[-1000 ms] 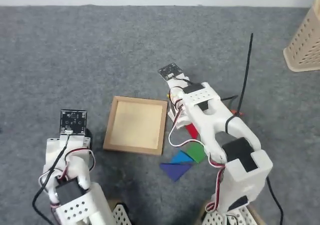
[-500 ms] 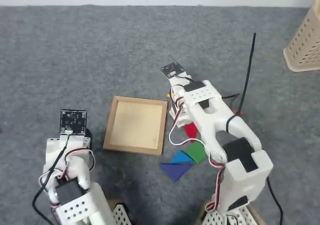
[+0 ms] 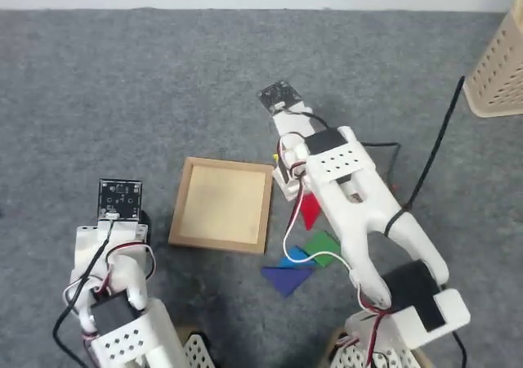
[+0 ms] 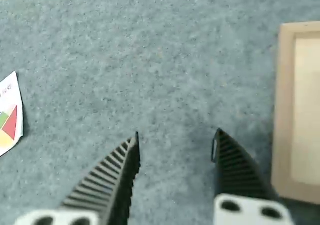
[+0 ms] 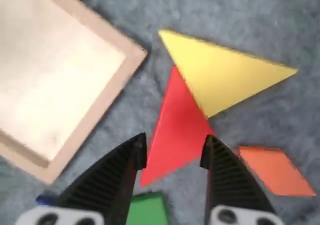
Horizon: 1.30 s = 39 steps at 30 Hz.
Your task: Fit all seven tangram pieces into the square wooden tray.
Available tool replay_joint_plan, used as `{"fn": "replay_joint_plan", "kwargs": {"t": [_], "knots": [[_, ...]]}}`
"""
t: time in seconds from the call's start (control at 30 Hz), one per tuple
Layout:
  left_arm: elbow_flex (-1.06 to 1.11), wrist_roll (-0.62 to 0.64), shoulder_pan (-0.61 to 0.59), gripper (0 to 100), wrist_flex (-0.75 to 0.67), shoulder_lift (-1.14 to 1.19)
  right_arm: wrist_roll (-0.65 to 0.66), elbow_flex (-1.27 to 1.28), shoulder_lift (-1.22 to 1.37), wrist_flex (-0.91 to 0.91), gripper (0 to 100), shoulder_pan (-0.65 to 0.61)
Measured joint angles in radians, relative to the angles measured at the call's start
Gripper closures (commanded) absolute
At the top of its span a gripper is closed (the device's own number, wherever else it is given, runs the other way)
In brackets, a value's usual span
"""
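Since the square wooden tray lies bare, nothing is placed yet — right gripper gapes over the red triangular piece, left gripper likewise spread.

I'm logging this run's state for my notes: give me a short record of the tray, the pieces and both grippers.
tray: wooden tray, nothing in it
right gripper: right gripper open, above the red triangle
nearby pieces: yellow triangle against the red one; orange piece apart; green piece
left gripper: left gripper open, above carpet
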Motion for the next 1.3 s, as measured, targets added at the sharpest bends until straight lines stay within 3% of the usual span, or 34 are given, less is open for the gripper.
{"fn": "replay_joint_plan", "kwargs": {"t": [0.47,1.3], "knots": [[0.000,0.000,0.000,78,0.000,0.000,-0.003,-0.005,0.224,-0.077,73.1,0.078],[0.000,0.000,0.000,78,0.000,0.000,0.046,-0.063,0.290,-0.035,68.4,-0.012]]}}
